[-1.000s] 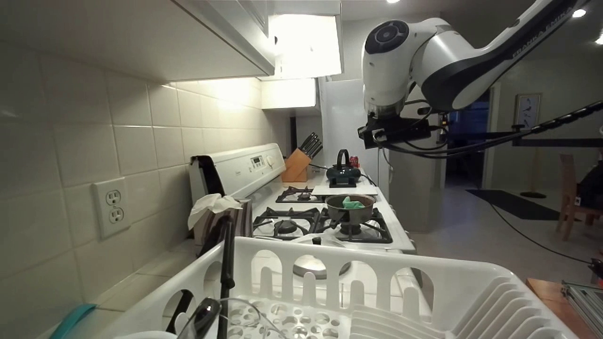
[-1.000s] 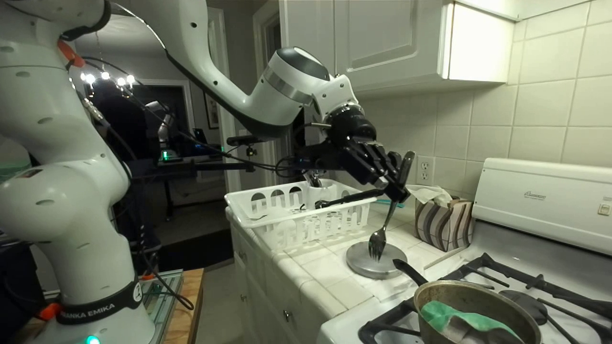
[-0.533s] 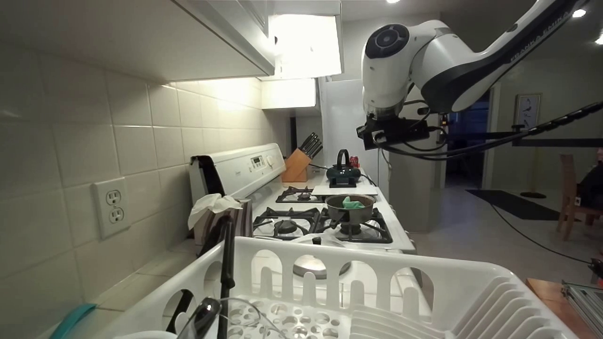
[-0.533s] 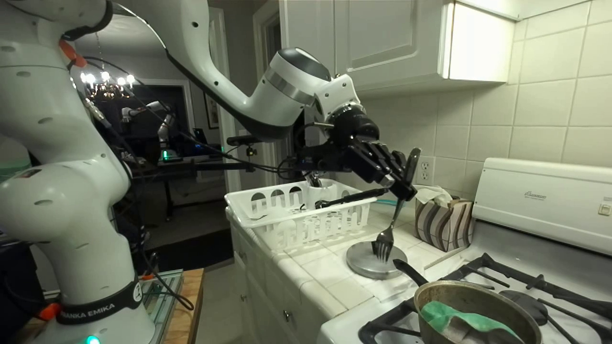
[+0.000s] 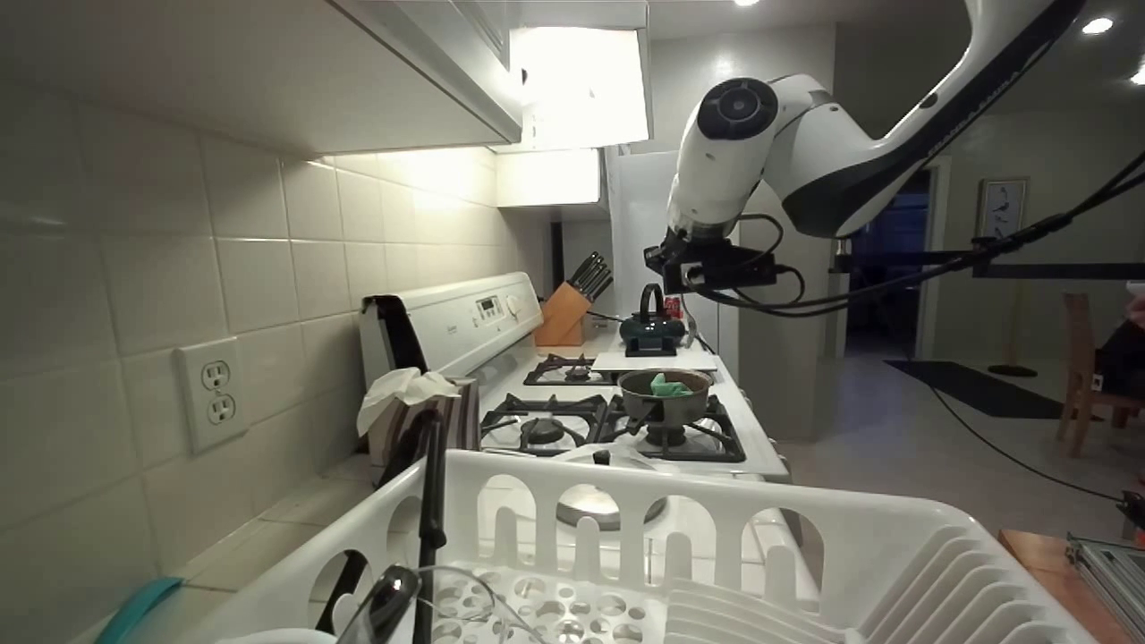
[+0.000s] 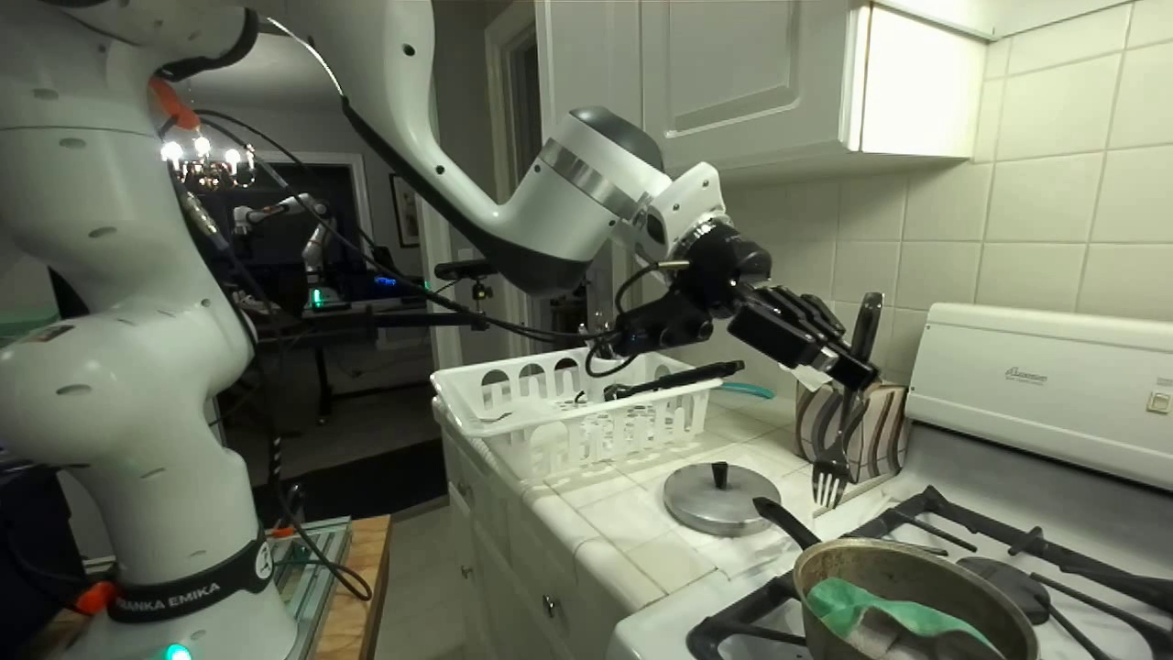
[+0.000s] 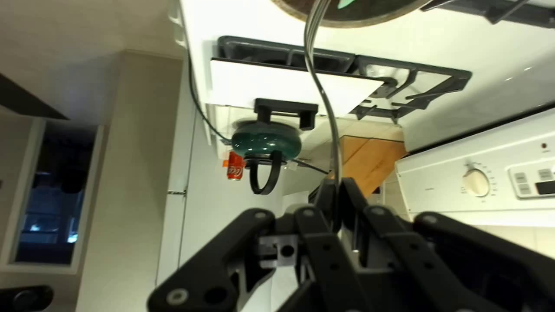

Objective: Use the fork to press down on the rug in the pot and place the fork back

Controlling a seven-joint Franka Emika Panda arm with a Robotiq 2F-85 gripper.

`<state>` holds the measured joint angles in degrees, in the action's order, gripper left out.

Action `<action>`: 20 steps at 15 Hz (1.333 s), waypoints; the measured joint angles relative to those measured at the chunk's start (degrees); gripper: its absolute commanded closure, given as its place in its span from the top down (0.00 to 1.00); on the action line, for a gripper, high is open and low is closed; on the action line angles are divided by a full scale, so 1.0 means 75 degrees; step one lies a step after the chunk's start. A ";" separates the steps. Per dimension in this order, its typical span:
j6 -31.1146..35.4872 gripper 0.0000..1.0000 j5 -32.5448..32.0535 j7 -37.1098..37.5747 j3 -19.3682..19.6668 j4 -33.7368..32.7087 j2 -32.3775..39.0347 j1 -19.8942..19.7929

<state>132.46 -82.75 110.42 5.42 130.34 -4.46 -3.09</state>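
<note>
Fork (image 6: 832,466) has swung right past the lid (image 6: 710,506) in an exterior view, pinched in the jaws of the gripper (image 6: 857,374). Near right, the pot (image 6: 921,566) holds green cloth (image 6: 848,601); lowering now could strike its handle (image 6: 786,522), twisting the fork.

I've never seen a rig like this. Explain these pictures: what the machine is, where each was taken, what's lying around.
The white-and-black machine is a robot arm, a single mechanical limb. Its black gripper, a simple mechanical hand, is clamped on a fork, tines down and clear of the pot. Two pictures are taken from outside the robot; the third is taken from its wrist, where the kettle appears upside down. The pot, with a green cloth inside, sits on the stove. On the counter are a lid, a tissue box and a white dish rack.
</note>
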 measured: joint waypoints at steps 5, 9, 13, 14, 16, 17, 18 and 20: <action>0.2163 0.02 -0.0859 0.0583 0.0371 -0.0147 0.0392 -0.0347; 0.2916 0.02 -0.1504 0.1067 0.0666 -0.0104 0.0506 -0.0523; 0.3116 0.02 -0.1768 0.1417 0.0932 0.0056 0.0675 -0.0683; 0.3163 0.02 -0.1792 0.1466 0.0991 0.0076 0.0752 -0.0706; 0.3295 0.02 -0.1921 0.1563 0.1079 0.0067 0.0934 -0.0759; 0.3340 0.02 -0.1961 0.1578 0.1116 0.0032 0.1029 -0.0780; 0.3378 0.02 -0.1964 0.1581 0.1154 -0.0033 0.1125 -0.0803; 0.3460 0.08 -0.1940 0.1590 0.1222 -0.0175 0.1322 -0.0871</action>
<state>158.42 -97.30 122.34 14.58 129.03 5.45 -9.63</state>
